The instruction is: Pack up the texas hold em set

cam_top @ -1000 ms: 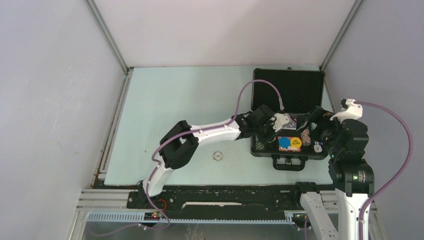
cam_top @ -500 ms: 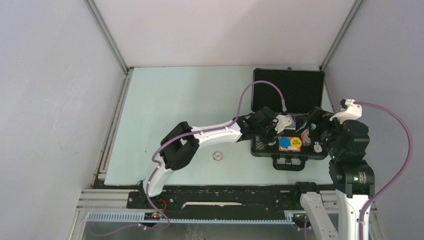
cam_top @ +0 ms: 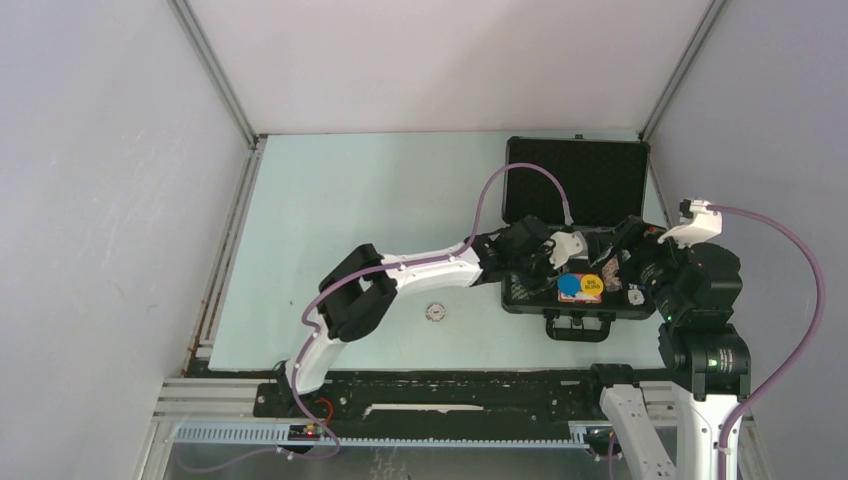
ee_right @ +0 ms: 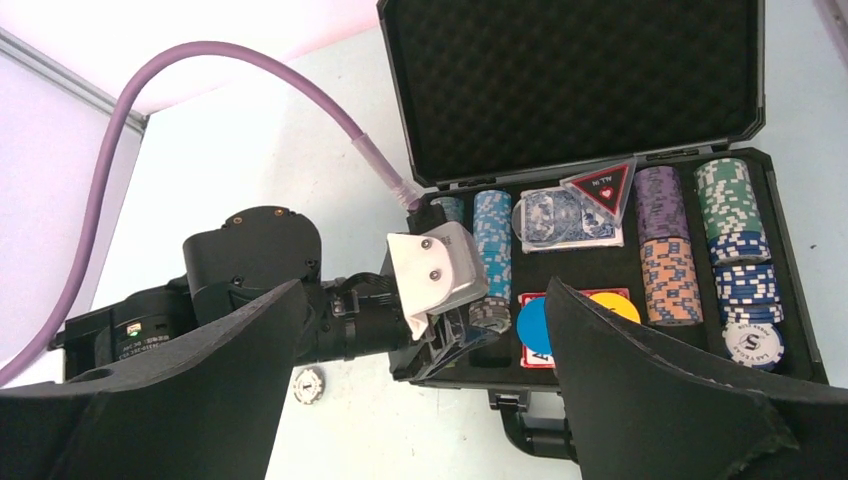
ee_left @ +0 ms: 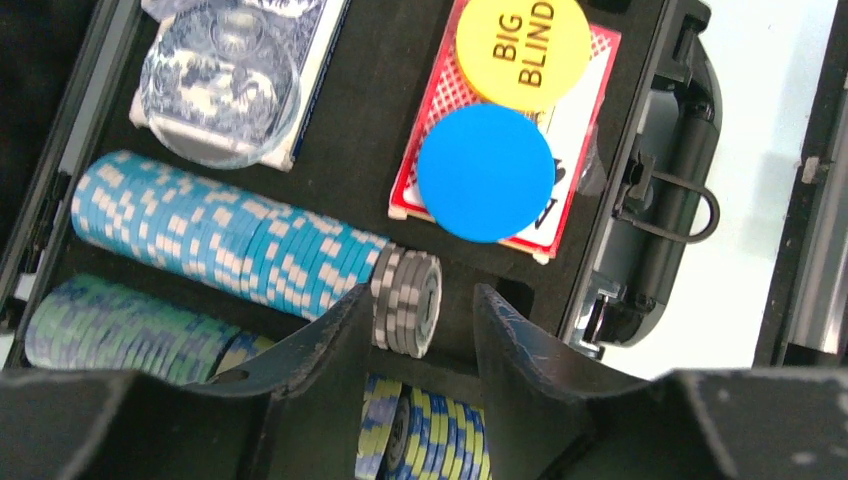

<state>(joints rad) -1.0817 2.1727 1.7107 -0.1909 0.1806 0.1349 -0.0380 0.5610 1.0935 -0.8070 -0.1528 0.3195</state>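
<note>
The black case (cam_top: 575, 180) lies open at the right of the table, lid up. My left gripper (ee_left: 425, 298) is open inside it, its fingers on either side of a short stack of grey chips (ee_left: 408, 300) at the end of the light-blue chip row (ee_left: 220, 235). The red deck (ee_left: 580, 90) carries a blue button (ee_left: 485, 172) and a yellow BIG BLIND button (ee_left: 522, 40). A clear round button (ee_left: 215, 80) lies on the blue deck. My right gripper (ee_right: 422, 295) is wide open and empty high above the case.
A loose grey-white chip (cam_top: 435, 313) lies on the table left of the case, also in the right wrist view (ee_right: 310, 384). The case handle (ee_left: 672, 190) sticks out toward me. A triangular button (ee_right: 603, 185) lies on the blue deck, and several chip stacks fill the right slots.
My left gripper has opened slightly in place. The right arm has barely moved.
</note>
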